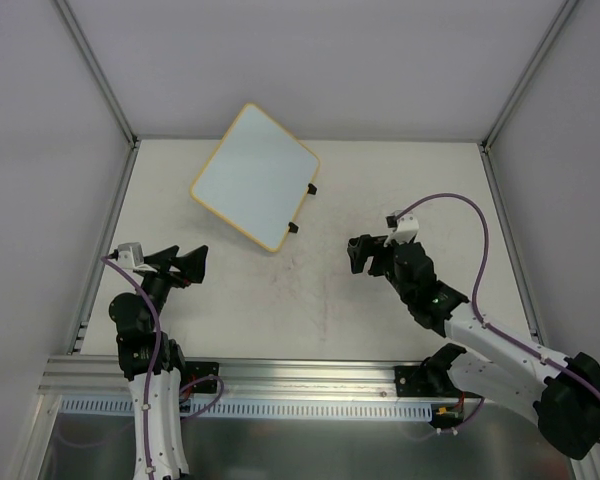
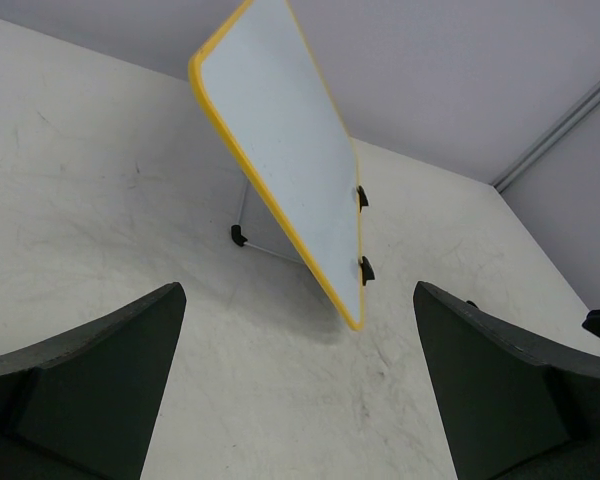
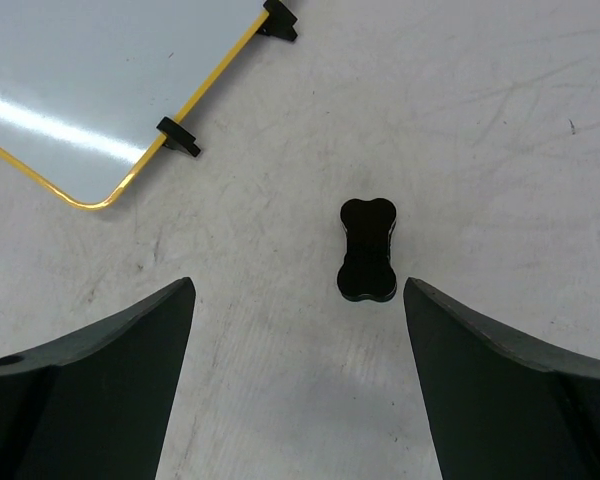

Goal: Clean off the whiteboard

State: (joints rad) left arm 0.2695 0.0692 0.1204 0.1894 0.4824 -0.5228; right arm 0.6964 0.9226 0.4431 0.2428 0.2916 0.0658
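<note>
The whiteboard (image 1: 255, 176) has a yellow frame and two black clip feet. It stands tilted on a wire leg at the back middle of the table, and its face looks clean. It also shows in the left wrist view (image 2: 280, 130) and the right wrist view (image 3: 90, 80). My left gripper (image 1: 185, 262) is open and empty at the near left, pointing toward the board (image 2: 298, 320). My right gripper (image 1: 366, 254) is open and empty over the table's middle right (image 3: 298, 310). A small black bone-shaped eraser (image 3: 367, 250) lies on the table just ahead of its fingers, right of the board's corner.
The table (image 1: 310, 300) is off-white with faint scuff marks. Grey walls with metal corner posts (image 1: 98, 70) close it in at the left, back and right. An aluminium rail (image 1: 300, 378) runs along the near edge by the arm bases.
</note>
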